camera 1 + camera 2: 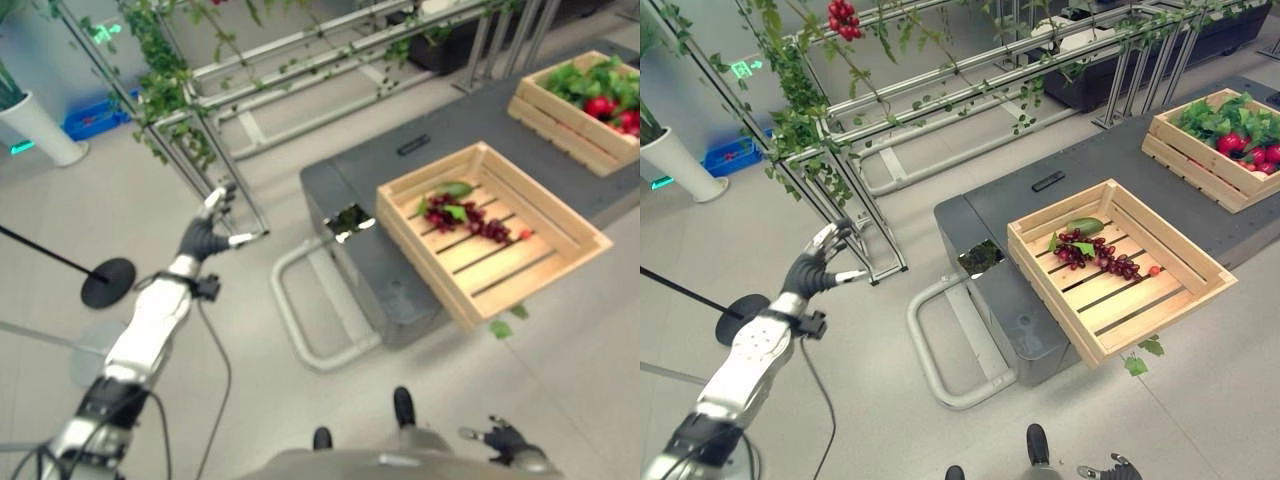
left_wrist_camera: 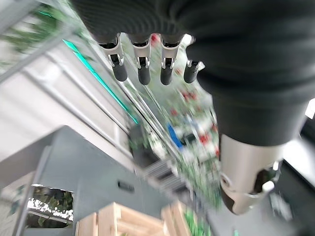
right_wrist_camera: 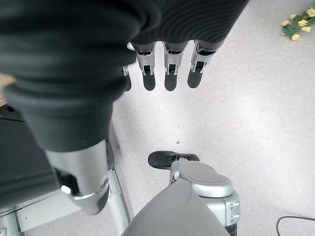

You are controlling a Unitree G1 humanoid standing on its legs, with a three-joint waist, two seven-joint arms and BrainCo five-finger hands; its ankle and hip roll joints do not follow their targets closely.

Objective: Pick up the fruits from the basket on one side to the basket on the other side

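Observation:
A near wooden crate (image 1: 1120,330) overhangs the grey table's front edge. A bunch of dark red grapes with green leaves (image 1: 1095,254) and a small red fruit lie in it. A second wooden crate (image 1: 1200,165) at the far right holds green leaves and red fruits (image 1: 1232,144). My left hand (image 1: 817,267) is raised out to the left, far from both crates, fingers straight and empty, near a metal frame hung with vines. My right hand (image 1: 507,440) hangs low at the bottom right, fingers relaxed, holding nothing.
The grey table (image 1: 990,215) has a small black recessed handle in its top and has a leafy opening (image 1: 980,258) at its near corner. A metal trellis with vines and red berries (image 1: 842,14) runs behind. A white pot (image 1: 40,128) and a black stand base (image 1: 108,282) sit on the floor at left.

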